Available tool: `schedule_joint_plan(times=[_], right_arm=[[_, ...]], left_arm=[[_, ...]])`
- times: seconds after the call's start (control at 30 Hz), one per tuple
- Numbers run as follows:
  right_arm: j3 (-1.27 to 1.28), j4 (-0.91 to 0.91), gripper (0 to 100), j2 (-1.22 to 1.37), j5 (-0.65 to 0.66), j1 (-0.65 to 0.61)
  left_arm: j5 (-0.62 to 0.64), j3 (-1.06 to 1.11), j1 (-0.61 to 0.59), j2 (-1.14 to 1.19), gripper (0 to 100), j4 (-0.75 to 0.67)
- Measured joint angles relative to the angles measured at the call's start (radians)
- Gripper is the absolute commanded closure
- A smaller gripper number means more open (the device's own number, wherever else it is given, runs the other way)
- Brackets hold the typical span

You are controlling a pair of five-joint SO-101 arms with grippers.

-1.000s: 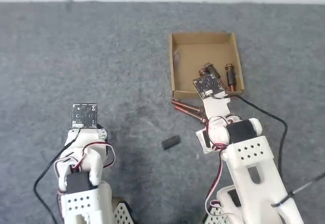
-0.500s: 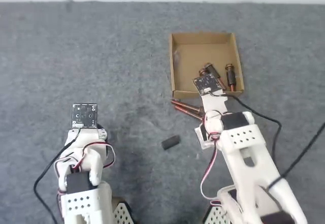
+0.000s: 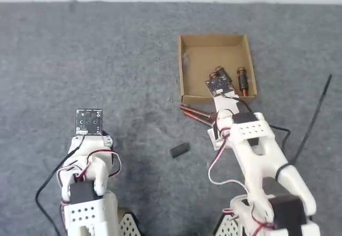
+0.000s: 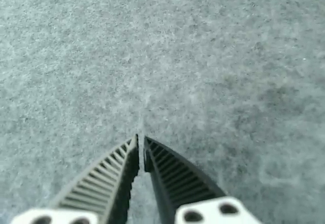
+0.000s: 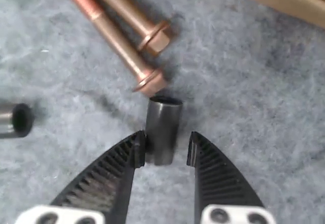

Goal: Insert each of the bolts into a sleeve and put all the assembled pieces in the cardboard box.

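Two arms are at work on the grey mat (image 3: 123, 54), and we start on the left. The left arm (image 3: 85, 188) sits low near the front edge. The left gripper (image 4: 141, 138) points down at plain mat, its fingers pressed together with nothing between them.

Towards the middle, a loose sleeve (image 3: 179, 150) lies on its side on the mat, dark and short, well apart from the left arm. Just past it are two copper bolts (image 3: 196, 114), side by side and nearly parallel, heads towards the right arm (image 3: 251, 139). They lie on the mat just in front of the box's near wall.

Now the right wrist view. The right gripper (image 5: 165, 142) is spread apart around a second sleeve (image 5: 163, 125). One finger (image 5: 133, 153) is right against its side and a sliver of mat shows on the other side, so it is not clamped. The sleeve's open end sits just short of the nearer bolt head (image 5: 150, 80).

Furthest over is the cardboard box (image 3: 181, 70), with three assembled pieces (image 3: 242, 81) lying inside near its front right corner.
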Motion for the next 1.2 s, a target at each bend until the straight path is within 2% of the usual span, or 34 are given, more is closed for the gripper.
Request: schedule_joint_plan(times=[0.27,0.8,1.07,1.2], right_arm=[[0.000,-0.094,87.3,0.100,0.040,0.021],[-0.025,-0.064,87.2,0.106,0.048,-0.008],[-0.032,-0.110,87.6,0.144,0.146,-0.015],[-0.063,-0.109,94.9,0.183,0.178,-0.015]], left_arm=[[0.000,0.000,0.000,0.000,99,0.000],[0.000,0.000,0.000,0.000,99,0.000],[0.000,0.000,0.000,0.000,99,0.000],[0.000,0.000,0.000,0.000,99,0.000]])
